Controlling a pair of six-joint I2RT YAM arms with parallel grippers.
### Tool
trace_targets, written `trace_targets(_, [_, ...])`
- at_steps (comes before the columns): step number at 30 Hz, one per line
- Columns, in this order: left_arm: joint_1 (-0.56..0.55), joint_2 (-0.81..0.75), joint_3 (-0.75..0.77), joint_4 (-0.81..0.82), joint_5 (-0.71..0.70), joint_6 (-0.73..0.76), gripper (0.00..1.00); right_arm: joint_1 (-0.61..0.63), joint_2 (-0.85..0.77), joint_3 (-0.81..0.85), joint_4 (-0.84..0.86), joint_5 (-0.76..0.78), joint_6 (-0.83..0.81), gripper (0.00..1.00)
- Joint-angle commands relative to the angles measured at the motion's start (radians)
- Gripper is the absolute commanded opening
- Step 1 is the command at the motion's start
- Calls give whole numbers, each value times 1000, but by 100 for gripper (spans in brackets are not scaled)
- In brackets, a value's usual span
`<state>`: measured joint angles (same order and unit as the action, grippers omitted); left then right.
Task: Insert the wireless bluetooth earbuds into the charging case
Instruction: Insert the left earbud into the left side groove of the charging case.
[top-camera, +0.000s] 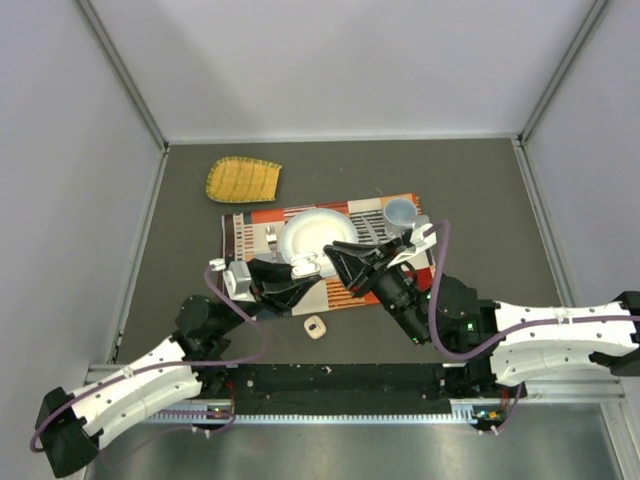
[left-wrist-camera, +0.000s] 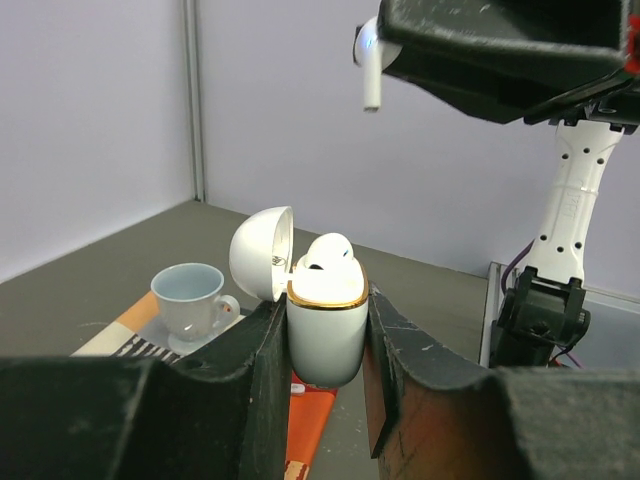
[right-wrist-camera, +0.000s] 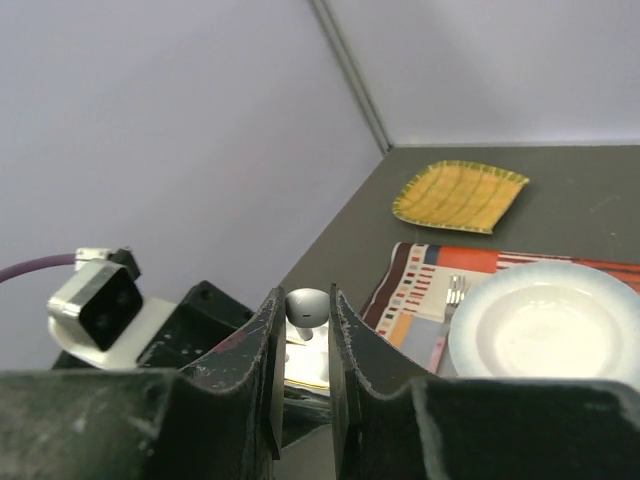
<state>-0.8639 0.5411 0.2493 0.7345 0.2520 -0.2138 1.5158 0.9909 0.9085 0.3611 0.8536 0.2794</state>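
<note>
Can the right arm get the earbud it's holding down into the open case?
Probably yes: the earbud in the right gripper hangs above the charging case, its lid open, nothing between them.

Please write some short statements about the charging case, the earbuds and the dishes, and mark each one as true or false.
1. The left gripper holds the charging case with its lid open. True.
2. The case is empty. False: a first earbud sits in it.
3. The right gripper grips a second earbud above the case. True.
4. The yellow dish lies on the placemat. False: it lies on the table beyond the placemat.
5. The cup stands on the white plate. False: it stands beside the plate.
</note>
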Motion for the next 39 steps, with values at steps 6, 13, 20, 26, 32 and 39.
trace_targets(6, [0, 29, 22, 109, 4, 7, 0, 18, 29, 67, 67, -123, 12, 0])
trace_targets(13, [0, 37, 30, 124, 1, 10, 0, 21, 74, 56, 94, -116, 21, 0])
trace_targets(20, [-1, 39, 22, 146, 4, 8, 0, 24, 117, 47, 110, -111, 38, 0])
trace_targets(26, [-3, 26, 22, 146, -3, 7, 0, 26, 127, 35, 118, -84, 55, 0])
trace_targets(32, [-3, 28, 27, 146, -3, 5, 0, 26, 140, 36, 98, -79, 64, 0])
trace_targets(39, [-4, 22, 30, 144, -3, 1, 0, 24, 149, 29, 91, -59, 75, 0])
